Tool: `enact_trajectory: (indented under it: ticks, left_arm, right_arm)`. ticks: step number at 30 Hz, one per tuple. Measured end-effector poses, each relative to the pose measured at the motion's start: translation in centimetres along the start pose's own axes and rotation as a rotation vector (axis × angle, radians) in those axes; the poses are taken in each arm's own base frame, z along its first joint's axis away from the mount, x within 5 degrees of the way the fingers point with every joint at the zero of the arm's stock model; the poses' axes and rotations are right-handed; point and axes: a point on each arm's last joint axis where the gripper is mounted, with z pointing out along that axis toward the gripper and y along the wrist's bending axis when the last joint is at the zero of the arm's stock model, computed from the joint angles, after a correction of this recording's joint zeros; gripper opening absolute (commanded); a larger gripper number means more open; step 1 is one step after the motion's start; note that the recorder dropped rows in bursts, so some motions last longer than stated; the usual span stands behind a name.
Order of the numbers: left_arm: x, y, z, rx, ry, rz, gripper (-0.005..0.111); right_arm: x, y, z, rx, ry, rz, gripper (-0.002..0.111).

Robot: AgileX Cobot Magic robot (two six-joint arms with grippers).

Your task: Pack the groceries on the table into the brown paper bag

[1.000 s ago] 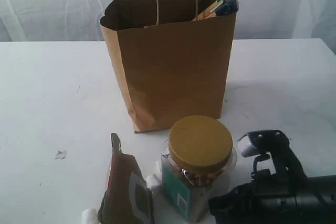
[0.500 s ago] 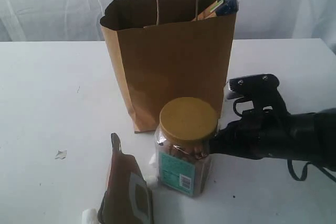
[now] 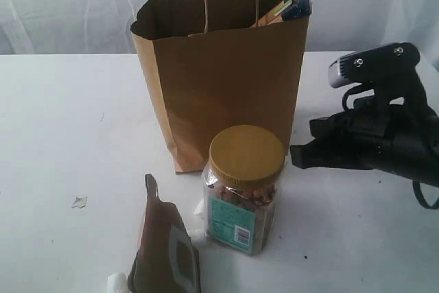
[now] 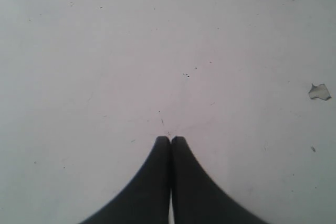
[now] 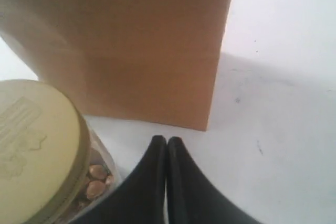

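While its 2 fingers are pressed together on nothing, the right gripper (image 3: 300, 156) sits just right of the clear jar (image 3: 241, 200), apart from it. The brown paper bag (image 3: 219, 87) stands behind the jar on the table (image 3: 62, 121), with the spaghetti packet (image 3: 296, 3) protruding from its top. The brown-orange pouch (image 3: 164, 245) is left of the jar. The left gripper (image 4: 170, 140), also pressed together, faces the table.
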Motion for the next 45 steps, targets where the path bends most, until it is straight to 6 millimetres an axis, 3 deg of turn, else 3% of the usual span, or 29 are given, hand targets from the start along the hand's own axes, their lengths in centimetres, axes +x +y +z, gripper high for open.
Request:
enact_trajectory:
  ticks: [8, 14, 20, 27, 32, 45]
  left_arm:
    - [0.0, 0.0, 0.0, 0.000, 0.000, 0.000, 0.000]
    - [0.0, 0.0, 0.0, 0.000, 0.000, 0.000, 0.000]
    - [0.0, 0.0, 0.0, 0.000, 0.000, 0.000, 0.000]
    - [0.0, 0.0, 0.0, 0.000, 0.000, 0.000, 0.000]
    - [-0.1, 0.0, -0.1, -0.001, -0.020, -0.001, 0.000]
    - [-0.7, 0.1, -1.6, -0.010, -0.225, -0.015, 0.000]
  right_arm:
    - [-0.4, 2.5, -0.6, -0.266, -0.048, -0.067, 0.000]
    - [-0.3, 3.7, -0.7, -0.317, -0.047, -0.112, 0.000]
    - [0.0, 6.1, -1.2, -0.411, -0.045, -0.229, 0.000]
    - [-1.0, 8.5, -2.0, -0.491, -0.088, -0.316, 0.000]
    - [-0.5, 10.3, -2.3, -0.633, -0.072, -0.336, 0.000]
    - [2.9, 11.5, 2.2, -0.597, 0.129, -0.342, 0.000]
